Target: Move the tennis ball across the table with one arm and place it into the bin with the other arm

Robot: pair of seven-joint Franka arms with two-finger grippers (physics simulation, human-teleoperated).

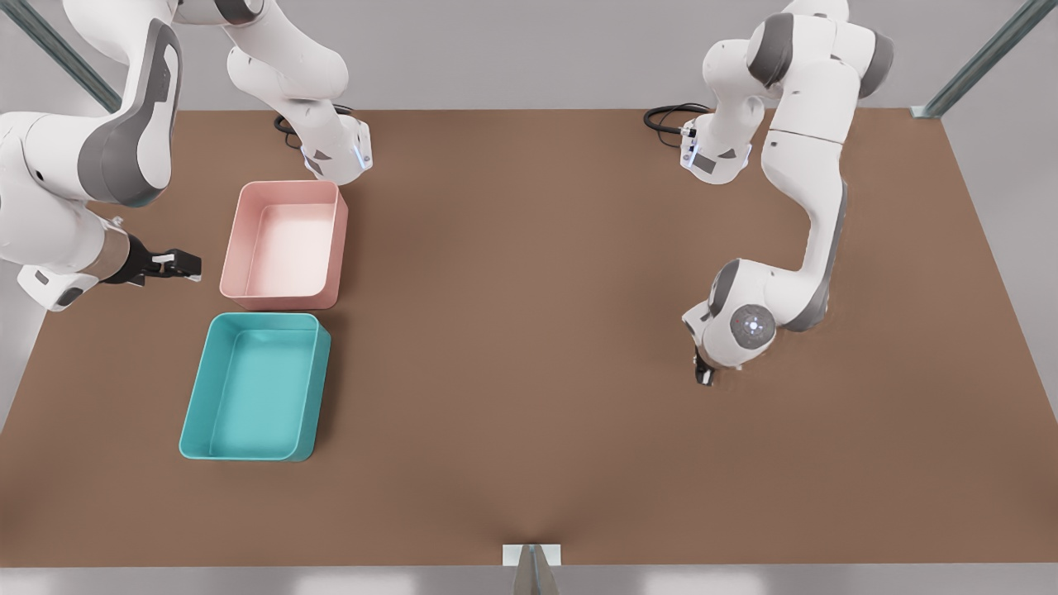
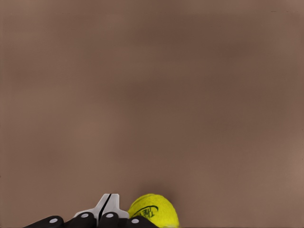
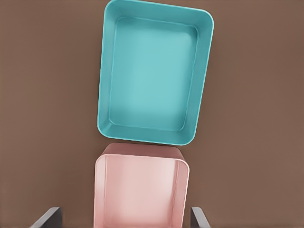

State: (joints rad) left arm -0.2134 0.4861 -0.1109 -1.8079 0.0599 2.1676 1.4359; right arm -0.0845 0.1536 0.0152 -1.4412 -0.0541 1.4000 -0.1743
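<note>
The yellow-green tennis ball [image 2: 153, 212] lies on the brown table [image 1: 529, 330], right beside my left gripper [image 2: 105, 205]. Its white fingertips are pressed together, shut on nothing, and the ball sits just off to their side. In the front view this left gripper [image 1: 703, 373] points down at the table on the front view's right. The teal bin [image 1: 254, 386] stands on the front view's left, and the right wrist view looks down into the bin [image 3: 154, 78]. My right gripper [image 1: 183, 264] hovers open left of the trays, its fingers [image 3: 47, 217] spread wide, and waits.
A pink tray [image 1: 285, 244] of like shape stands just behind the teal bin, almost touching it; it appears too as the pink tray [image 3: 140, 190] in the right wrist view. Both arm bases [image 1: 339, 153] sit at the table's far edge. A wide stretch of tabletop separates ball and trays.
</note>
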